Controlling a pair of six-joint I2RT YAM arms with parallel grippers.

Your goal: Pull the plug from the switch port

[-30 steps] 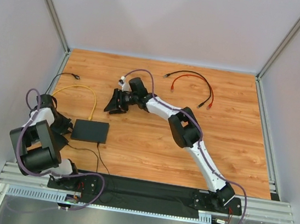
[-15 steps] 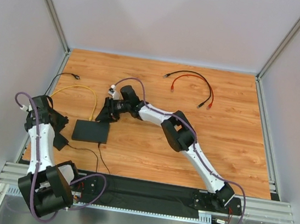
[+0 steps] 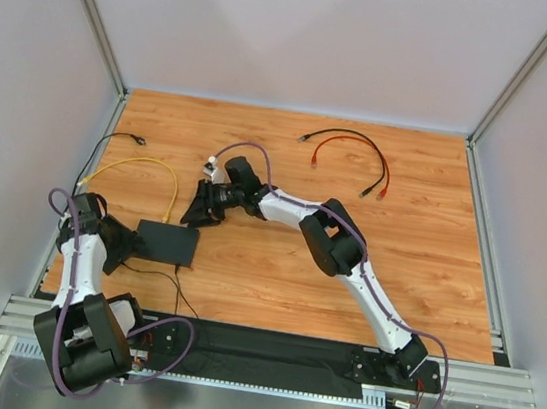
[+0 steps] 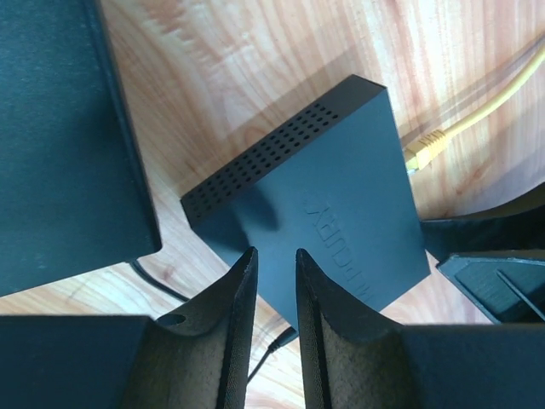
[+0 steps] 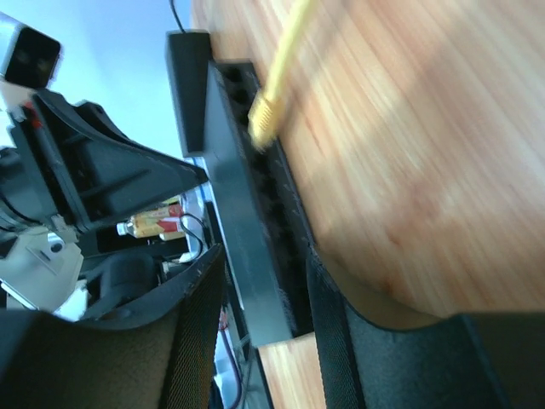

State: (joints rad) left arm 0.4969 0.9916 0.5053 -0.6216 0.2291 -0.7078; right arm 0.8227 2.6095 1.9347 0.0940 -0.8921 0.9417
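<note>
The black switch (image 3: 170, 242) lies flat at the near left of the table. A yellow cable (image 3: 148, 163) has its plug (image 4: 423, 149) in the switch's far edge. My left gripper (image 3: 123, 243) is at the switch's left end; in the left wrist view its tips (image 4: 274, 256) stand a narrow gap apart over the switch (image 4: 324, 196), with nothing between them. My right gripper (image 3: 198, 214) is at the far right corner. In the right wrist view its open jaws (image 5: 264, 256) straddle the switch's edge (image 5: 238, 213), below the yellow plug (image 5: 264, 119).
A black lead (image 3: 180, 288) runs from the switch's near edge toward the arm bases. A red and a black cable (image 3: 356, 150) lie at the far right. Another black cable (image 3: 115, 146) lies at the far left by the wall.
My left arm has shifted a little, keeping its gripper at the switch's left end. My right gripper moved to the switch's far right corner. The plug stays in the switch.
</note>
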